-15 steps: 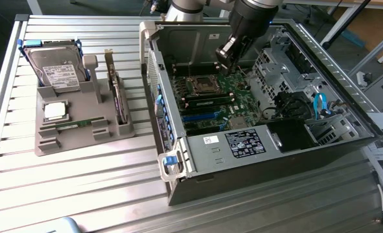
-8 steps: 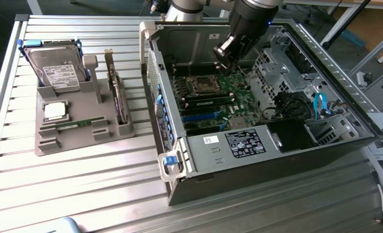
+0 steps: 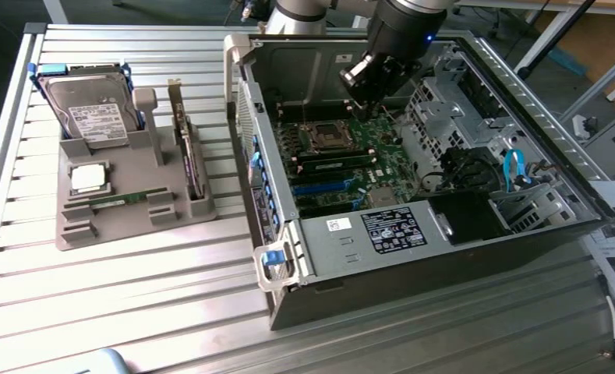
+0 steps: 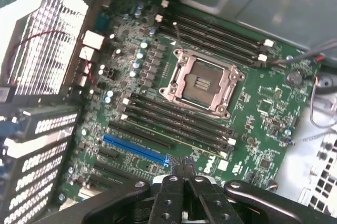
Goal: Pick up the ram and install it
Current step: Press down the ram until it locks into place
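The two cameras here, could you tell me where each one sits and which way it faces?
Exterior view: off the arm, high above the slatted table, looking down at the open computer case, the parts holder and the arm with its gripper over the motherboard.
Wrist view: on the wrist, looking down into the case past the gripper.
Shared: the motherboard and its processor socket.

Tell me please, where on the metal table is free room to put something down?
The slatted table is bare in front of the gray parts tray and between that tray and the open computer case. Inside the case it is crowded: motherboard, cables and the gripper hanging over it.
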`<state>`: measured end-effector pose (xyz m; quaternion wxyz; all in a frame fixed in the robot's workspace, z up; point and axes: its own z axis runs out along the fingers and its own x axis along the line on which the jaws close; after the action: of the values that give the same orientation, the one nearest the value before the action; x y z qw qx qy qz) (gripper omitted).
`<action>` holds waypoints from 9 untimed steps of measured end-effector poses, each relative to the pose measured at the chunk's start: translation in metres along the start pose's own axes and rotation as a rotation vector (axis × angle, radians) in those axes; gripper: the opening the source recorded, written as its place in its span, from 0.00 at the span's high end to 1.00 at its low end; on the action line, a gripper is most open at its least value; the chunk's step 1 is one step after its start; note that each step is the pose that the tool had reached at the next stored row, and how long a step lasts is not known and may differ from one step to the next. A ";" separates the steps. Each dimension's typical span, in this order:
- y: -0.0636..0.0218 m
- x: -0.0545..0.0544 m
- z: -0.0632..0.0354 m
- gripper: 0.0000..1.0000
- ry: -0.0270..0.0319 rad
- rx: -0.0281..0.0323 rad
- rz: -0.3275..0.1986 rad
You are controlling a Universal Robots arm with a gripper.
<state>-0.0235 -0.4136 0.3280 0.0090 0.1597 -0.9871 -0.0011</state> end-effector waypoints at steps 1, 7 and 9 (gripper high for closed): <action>0.0000 0.000 0.0000 0.89 0.0000 -0.0003 0.015; 0.0000 0.000 0.0000 0.89 -0.0005 -0.0019 0.109; 0.0000 0.000 0.0000 0.89 -0.0007 -0.0027 0.156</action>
<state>-0.0235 -0.4136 0.3280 0.0089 0.0821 -0.9966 -0.0017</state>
